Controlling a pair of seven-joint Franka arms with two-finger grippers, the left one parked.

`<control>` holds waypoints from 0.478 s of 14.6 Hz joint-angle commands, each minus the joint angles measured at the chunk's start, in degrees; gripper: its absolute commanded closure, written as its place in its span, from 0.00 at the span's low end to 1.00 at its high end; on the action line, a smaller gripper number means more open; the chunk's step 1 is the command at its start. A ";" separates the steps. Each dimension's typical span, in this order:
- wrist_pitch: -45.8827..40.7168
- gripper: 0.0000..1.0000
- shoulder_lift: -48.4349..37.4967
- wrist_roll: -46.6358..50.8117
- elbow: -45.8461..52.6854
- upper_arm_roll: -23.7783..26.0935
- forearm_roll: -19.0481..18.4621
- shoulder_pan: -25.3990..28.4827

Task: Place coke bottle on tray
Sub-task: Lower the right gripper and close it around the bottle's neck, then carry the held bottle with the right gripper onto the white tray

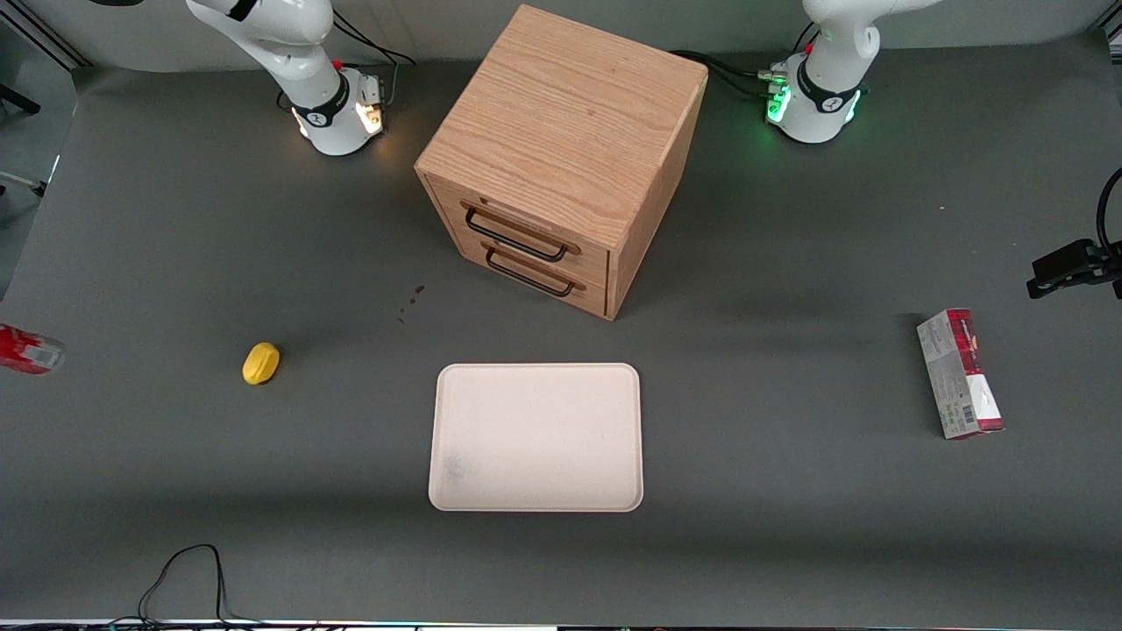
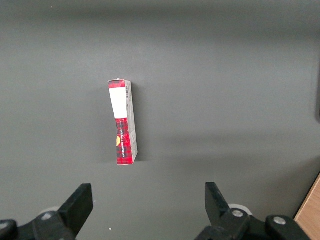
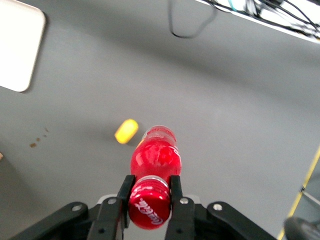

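My gripper is shut on the red cap of the coke bottle, one finger on each side of the cap. The bottle hangs below the jaws, well above the grey table. In the front view only part of the coke bottle shows at the picture's edge, toward the working arm's end of the table, and the gripper itself is out of that view. The cream-white tray lies flat with nothing on it, nearer the front camera than the wooden cabinet. A rounded corner of the tray shows in the right wrist view.
A small yellow object lies on the table between the bottle and the tray. A wooden two-drawer cabinet stands mid-table. A red-and-grey carton lies toward the parked arm's end. A black cable loops at the table's near edge.
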 commanded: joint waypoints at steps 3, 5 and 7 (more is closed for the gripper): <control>3.75 1.00 1.17 18.19 1.09 0.84 -0.54 14.16; 4.72 1.00 2.31 29.43 1.09 1.46 -0.54 20.83; 6.22 1.00 3.54 39.55 1.09 1.28 -0.72 27.25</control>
